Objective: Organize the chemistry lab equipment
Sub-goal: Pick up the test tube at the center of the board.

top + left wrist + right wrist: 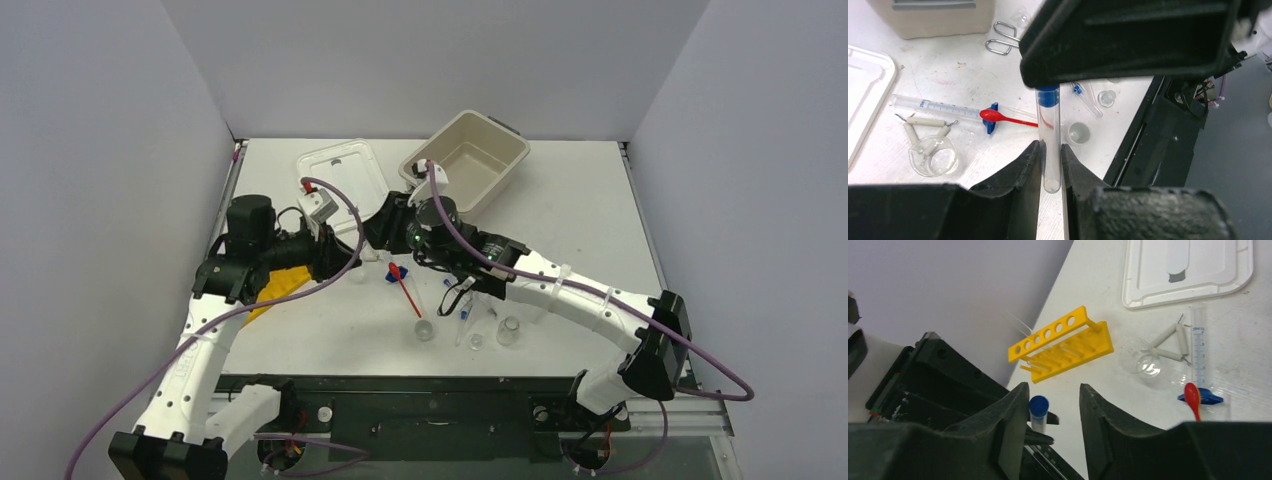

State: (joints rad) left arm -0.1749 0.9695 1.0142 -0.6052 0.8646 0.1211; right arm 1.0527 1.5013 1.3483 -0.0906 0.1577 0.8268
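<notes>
The yellow rack (278, 288) lies mostly under the left arm (205, 335), and the small clear pieces (509, 330) near the front edge are too small to tell apart. At the left wrist, the test tube (1049, 145) loses its capped top behind a dark housing (1128, 40). The metal tongs (998, 41) are half covered. The beige tub (933, 22) and white lid (865, 85) run off the edges. At the right wrist, the handle of the red spatula (1192, 392) vanishes behind a finger

Beige rect. tub (478, 162) sits open side up, turned at an angle, at far side of white table (585, 225). White lid (345, 170) w/ grey handle lies flat just left of it.
</notes>
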